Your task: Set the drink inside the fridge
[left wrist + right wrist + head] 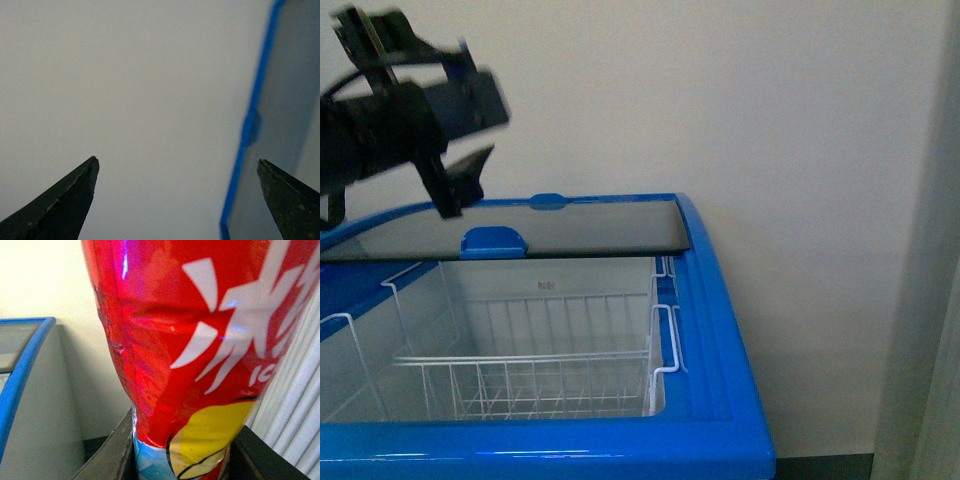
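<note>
Our fridge (720, 380) is open. Its lid (570, 225) sits at the back, and we see no drink in the basket (550, 370). Our right gripper (185, 425) holds the drink (165, 340) by its red label, off to the side of the fridge. Our left gripper (465, 185) hangs high, wide apart, holding nothing. Putting the drink in is not yet done.

- Left arm (375, 135): raised at upper left of the front view, outline blurred.
- Left gripper (177, 161): points forward at the wall; jaws spread wide, nothing between them.
- Right gripper (182, 452): dark fingers (112, 452) sit against either side of the drink (165, 340), clamped on it.
</note>
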